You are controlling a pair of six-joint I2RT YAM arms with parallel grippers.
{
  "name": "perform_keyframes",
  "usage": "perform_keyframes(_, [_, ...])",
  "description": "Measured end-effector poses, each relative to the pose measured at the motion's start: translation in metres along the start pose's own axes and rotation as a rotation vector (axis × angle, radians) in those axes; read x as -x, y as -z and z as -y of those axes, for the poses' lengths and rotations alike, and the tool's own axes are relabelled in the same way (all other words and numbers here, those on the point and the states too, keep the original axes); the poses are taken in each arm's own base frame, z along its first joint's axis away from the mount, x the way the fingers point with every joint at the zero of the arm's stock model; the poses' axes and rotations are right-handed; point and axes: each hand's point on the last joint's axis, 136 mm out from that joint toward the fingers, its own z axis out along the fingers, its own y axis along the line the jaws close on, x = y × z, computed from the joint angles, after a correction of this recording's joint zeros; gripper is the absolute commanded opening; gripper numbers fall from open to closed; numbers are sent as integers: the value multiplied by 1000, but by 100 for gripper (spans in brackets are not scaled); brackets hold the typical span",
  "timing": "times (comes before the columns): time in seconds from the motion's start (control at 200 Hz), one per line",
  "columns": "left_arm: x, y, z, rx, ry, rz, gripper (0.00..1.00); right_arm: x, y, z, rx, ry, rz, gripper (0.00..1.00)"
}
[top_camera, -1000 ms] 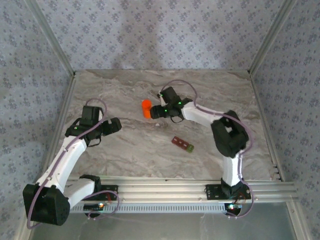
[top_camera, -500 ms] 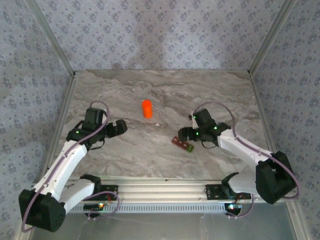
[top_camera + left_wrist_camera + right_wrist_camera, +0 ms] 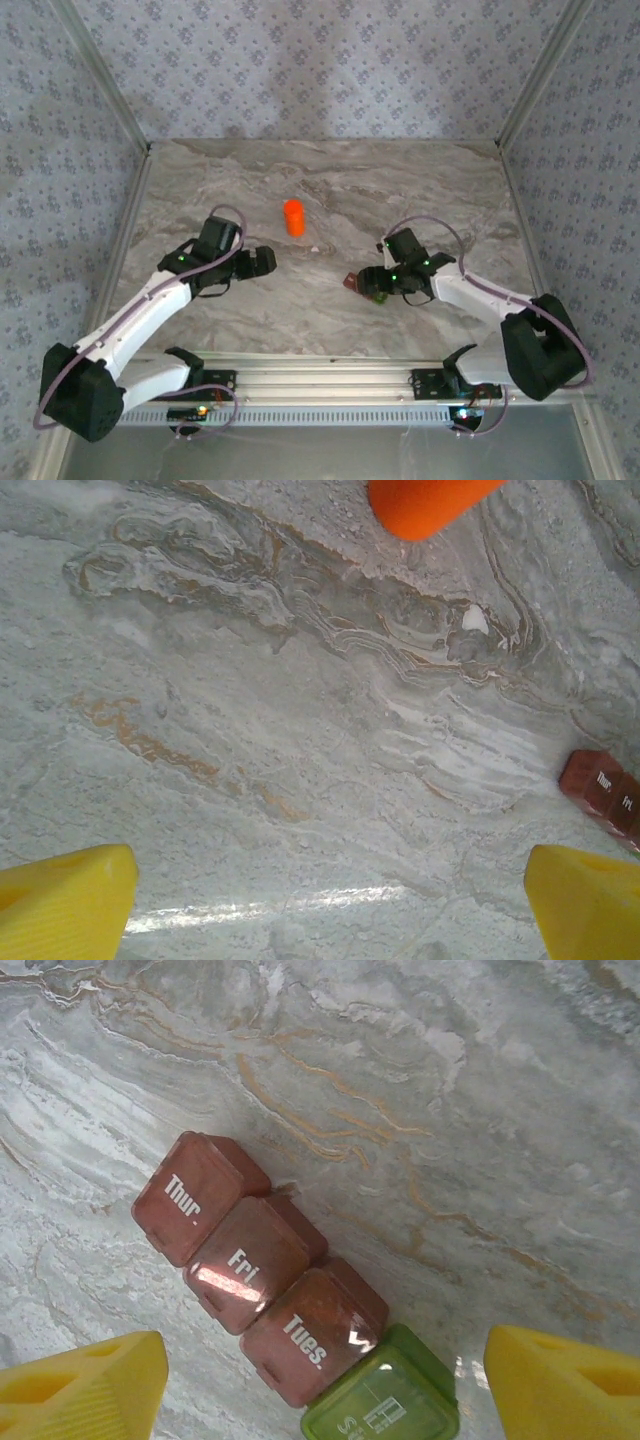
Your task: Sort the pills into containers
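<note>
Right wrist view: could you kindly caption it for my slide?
Open right gripper above the closed red-brown and green plastic pill-container strip lying on the grey marbled tabletop.

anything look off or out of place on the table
The dark red-brown strip of joined pill compartments has its day lids out of order: Thur, Fri, then Tues beside the green end. A small white bit, maybe a loose pill, lies on the marble table near the orange bottle.
</note>
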Motion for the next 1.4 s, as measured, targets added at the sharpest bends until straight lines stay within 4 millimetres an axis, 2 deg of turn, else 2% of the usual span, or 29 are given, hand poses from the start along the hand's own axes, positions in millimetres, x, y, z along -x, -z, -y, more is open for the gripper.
perform_keyframes(0.19, [-1, -6, 2, 5, -8, -6, 99, -7, -10, -7, 18, 17, -37, 83])
perform_keyframes(0.53, [2, -8, 4, 5, 0, 4, 100, -37, -18, -42, 63, 124, -111, 81])
perform_keyframes(0.62, [2, -9, 4, 4, 1, 6, 100, -41, -19, -44, 48, 132, -114, 82])
perform_keyframes(1.09, [6, -16, 6, -1, 7, 12, 100, -26, -13, -19, -123, 19, -29, 84])
perform_keyframes(1.269, [8, -16, 8, -6, 6, 19, 100, -10, -1, -23, -136, -30, 30, 83])
perform_keyframes(1.399, [8, -16, 8, -7, 6, 19, 99, -9, -1, -31, -127, -24, 34, 78])
